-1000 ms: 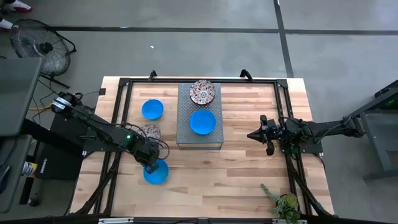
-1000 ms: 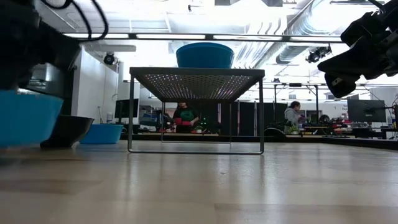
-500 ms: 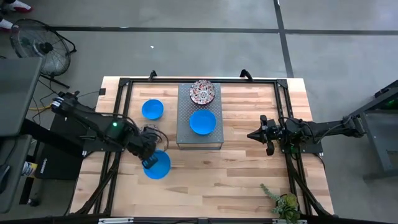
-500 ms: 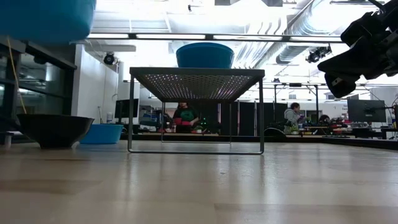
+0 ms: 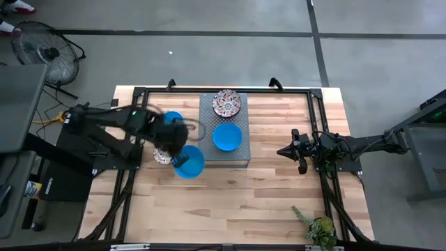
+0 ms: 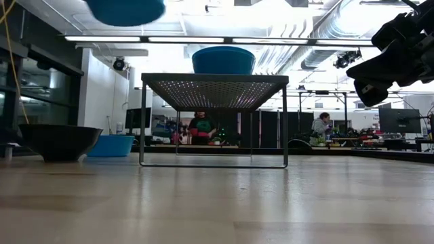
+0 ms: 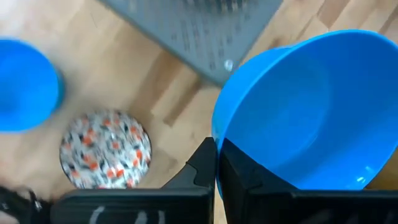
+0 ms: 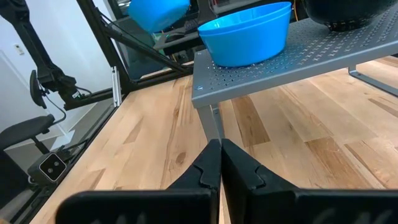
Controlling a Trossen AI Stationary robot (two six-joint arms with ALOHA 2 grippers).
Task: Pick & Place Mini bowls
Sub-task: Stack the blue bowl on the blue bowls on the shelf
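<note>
gripping blue bowl (image 7: 311, 112), left hand (image 7: 217, 163), floral bowl (image 7: 105, 148) wrist-only

The scene is being lit brightly and evenly from above, with ceiling strip lights (image 6: 224, 38) being blown out to white in the low view. The left arm (image 5: 132, 122) and its carried blue bowl (image 5: 189, 162) are being smeared by motion blur. The wooden table (image 6: 217, 203) is being rendered soft up close, with a pale sheen.

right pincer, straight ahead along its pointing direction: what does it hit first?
Probably the grey perforated stand, at its near edge or leg. The right pincer, shut, points at it over bare wood; height is hard to judge.
</note>
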